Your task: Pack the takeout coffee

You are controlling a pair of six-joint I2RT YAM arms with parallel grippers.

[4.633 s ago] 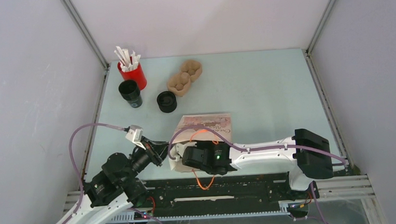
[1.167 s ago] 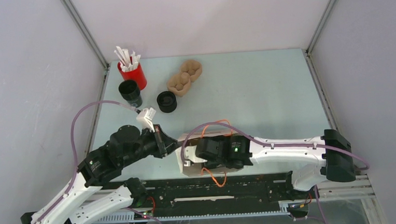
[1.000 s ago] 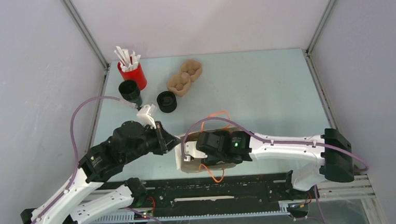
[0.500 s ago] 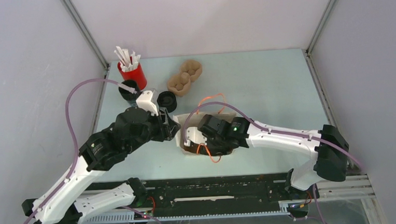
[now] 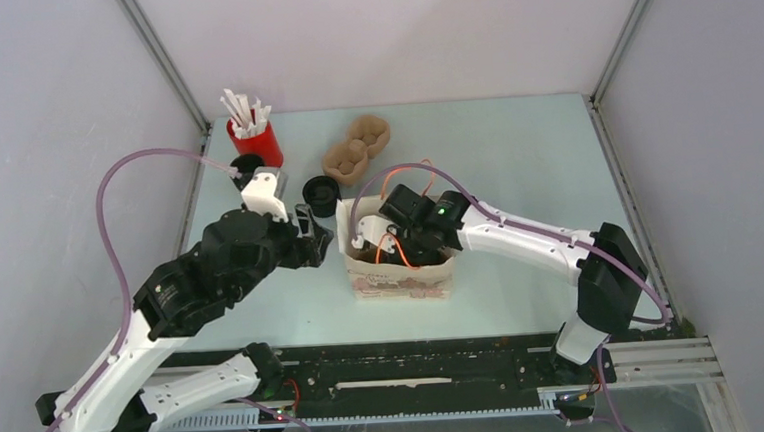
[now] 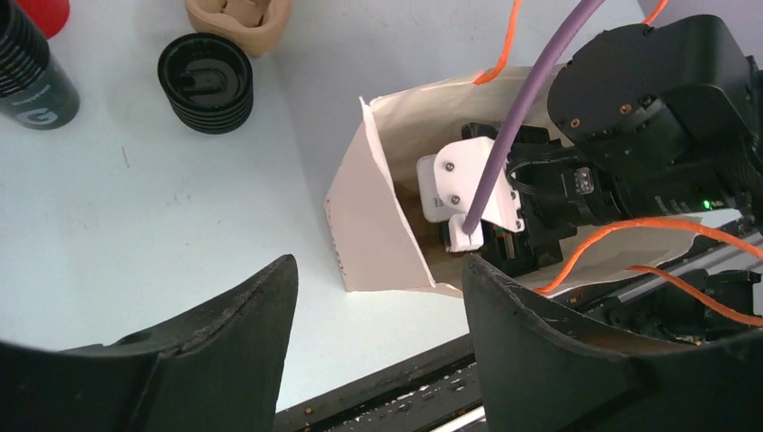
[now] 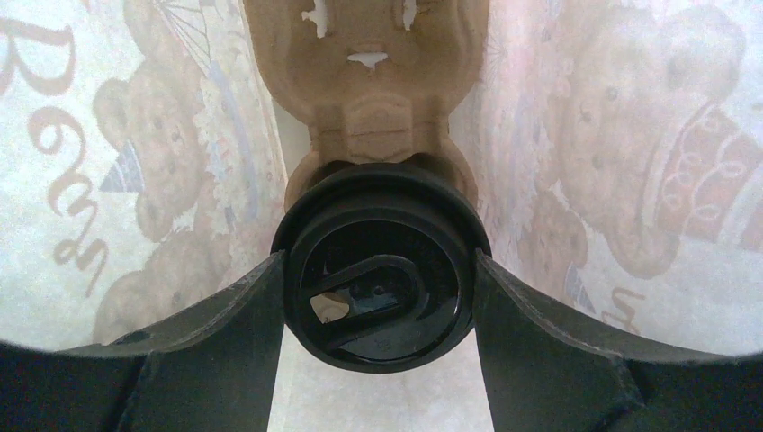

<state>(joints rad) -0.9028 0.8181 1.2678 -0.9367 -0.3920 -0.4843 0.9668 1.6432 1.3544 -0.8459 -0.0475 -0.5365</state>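
- The takeout coffee (image 7: 381, 286) is inside the brown paper bag (image 5: 399, 277). You see its black round lid from above in your right wrist view, with the bag's teddy-bear print on either side.
- Just beyond the cup, also inside the bag, is a brown pulp carrier (image 7: 371, 85); the cup looks seated in it.
- Your right gripper (image 7: 378, 270) reaches down through the bag's open mouth. Its two fingers press against opposite sides of the lid, so it is gripping the cup.
- The bag stands upright on the pale table (image 5: 525, 167), mouth up, with orange cord handles and a purple cable from your right arm trailing over its rim.
- Your left gripper (image 6: 376, 270) hangs just beside the bag's left edge. Its jaws are spread wide with nothing between them.
- Behind the bag and to its left, near it, is a squat black round piece (image 5: 320, 193).
- Farther out the same way, a black ribbed cup (image 6: 27, 76) shows partly behind your left arm, and beyond it a red cup of white sticks (image 5: 255, 139).
- Straight behind the bag, well apart from it, lies a second brown pulp carrier (image 5: 356, 149).
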